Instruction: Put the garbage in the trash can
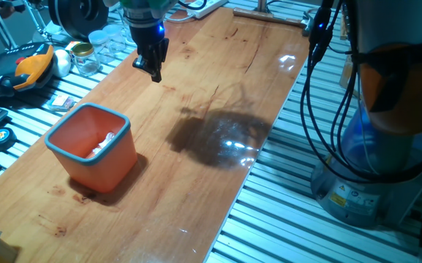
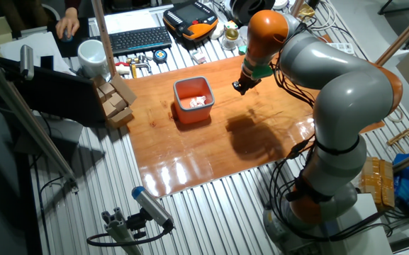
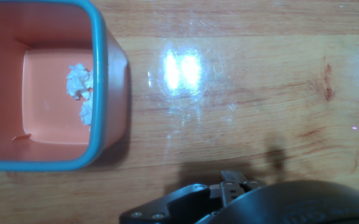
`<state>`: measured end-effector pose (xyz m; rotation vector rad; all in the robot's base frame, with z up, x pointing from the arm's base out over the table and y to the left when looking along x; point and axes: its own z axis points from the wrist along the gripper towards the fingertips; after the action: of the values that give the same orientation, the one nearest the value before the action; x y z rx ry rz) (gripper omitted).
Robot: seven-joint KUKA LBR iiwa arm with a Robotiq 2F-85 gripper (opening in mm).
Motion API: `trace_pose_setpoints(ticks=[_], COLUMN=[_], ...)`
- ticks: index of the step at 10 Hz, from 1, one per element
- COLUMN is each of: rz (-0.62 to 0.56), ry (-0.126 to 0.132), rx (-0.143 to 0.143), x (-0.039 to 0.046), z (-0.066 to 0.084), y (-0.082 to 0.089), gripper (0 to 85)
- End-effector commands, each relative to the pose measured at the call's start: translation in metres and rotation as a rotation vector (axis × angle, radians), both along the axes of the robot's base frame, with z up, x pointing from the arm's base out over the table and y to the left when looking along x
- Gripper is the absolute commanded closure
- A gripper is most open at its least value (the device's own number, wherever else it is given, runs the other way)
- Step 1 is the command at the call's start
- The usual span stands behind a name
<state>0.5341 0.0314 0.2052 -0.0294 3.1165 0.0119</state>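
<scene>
Trash can (image 1: pixel 93 150): orange, blue rim, left on the table (image 1: pixel 196 183).
Garbage (image 3: pixel 78 81): white crumpled scrap, lying inside the can; probably light, soft; pinch across its bulk.
Gripper (image 1: pixel 152 67): raised, right of can; fingers together, holding nothing visible.

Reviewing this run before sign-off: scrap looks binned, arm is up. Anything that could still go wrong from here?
Little left. The white scrap lies inside the orange bin, and the gripper hangs above bare wood beside it. Risks: a low sweep on the way back could knock the light bin, or the glass jars at the table's edge.
</scene>
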Motion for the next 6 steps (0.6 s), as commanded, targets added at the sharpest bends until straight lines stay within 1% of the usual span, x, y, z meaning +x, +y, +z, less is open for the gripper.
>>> trace_pose_setpoints(ticks=[1,6], rz=[0.0,0.005], ry=[0.0,-0.005], rx=[0.0,0.0], x=[-0.0001,0.0], z=[0.0,-0.0003], y=[-0.0001,0.0], gripper=[85.0,85.0])
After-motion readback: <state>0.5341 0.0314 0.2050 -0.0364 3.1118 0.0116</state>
